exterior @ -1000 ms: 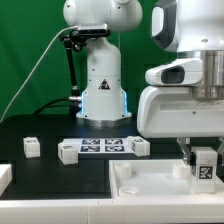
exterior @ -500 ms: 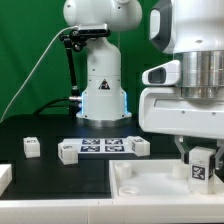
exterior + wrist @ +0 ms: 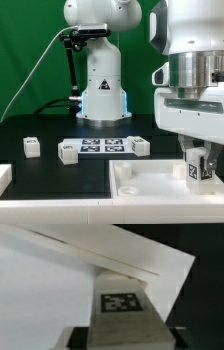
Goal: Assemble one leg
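Exterior view: low, near table height, facing my base (image 3: 103, 85) across the black table (image 3: 40, 170), my wrist close in the foreground | wrist view: rides above my jaws, looks down along them, very near | shared by the 2 views: the leg (image 3: 197, 166) (image 3: 122, 308) and the white panel (image 3: 150, 185) (image 3: 45, 291).

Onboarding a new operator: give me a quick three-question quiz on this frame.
1. True or false: the gripper holds a leg over the white panel.
2. How many loose legs stand beside the marker board?
3. Which lies farthest toward the exterior view's left: A) the marker board, B) the lone leg, C) the panel?

Key: 1 true; 2 two, one at each end; 3 B.
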Motion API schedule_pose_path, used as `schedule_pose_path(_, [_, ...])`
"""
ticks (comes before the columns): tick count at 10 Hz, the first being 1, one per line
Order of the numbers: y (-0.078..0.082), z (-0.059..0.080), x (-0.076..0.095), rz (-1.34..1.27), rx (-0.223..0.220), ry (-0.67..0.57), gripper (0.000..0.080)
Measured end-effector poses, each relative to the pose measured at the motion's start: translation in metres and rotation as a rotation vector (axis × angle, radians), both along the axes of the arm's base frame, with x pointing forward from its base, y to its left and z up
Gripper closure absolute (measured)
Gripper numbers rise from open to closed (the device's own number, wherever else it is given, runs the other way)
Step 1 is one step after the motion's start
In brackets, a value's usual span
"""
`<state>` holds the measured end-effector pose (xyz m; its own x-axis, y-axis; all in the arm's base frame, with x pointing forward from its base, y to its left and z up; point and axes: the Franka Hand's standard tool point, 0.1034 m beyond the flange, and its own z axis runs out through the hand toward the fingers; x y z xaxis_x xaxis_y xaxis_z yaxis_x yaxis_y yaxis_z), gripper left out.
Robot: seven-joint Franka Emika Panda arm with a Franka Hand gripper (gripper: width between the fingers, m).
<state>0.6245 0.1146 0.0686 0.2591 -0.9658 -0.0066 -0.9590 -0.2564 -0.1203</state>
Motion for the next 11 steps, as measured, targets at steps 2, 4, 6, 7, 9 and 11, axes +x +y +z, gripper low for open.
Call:
schedule_pose_path(2, [0.0009, -0.0003, -0.0005, -0.072, 0.016, 0.005, 0.0499])
schedule_pose_path(4, [0.0011, -0.0011, -0.0008, -0.025, 0.01, 0.004, 0.0311])
schedule_pose_path(6, [0.0027, -0.0021, -0.0015, 0.048, 0.001, 0.003, 0.0188])
schedule_pose_path(7, [0.0051, -0.0035, -0.0023, 0.151, -0.011, 0.001, 0.0157])
schedule_pose_path(9, [0.0058, -0.0046, -0.0024, 0.344, -0.033, -0.01, 0.0152])
schedule_pose_path(11, [0.006, -0.0044, -0.0016, 0.559, -0.061, -0.026, 0.015])
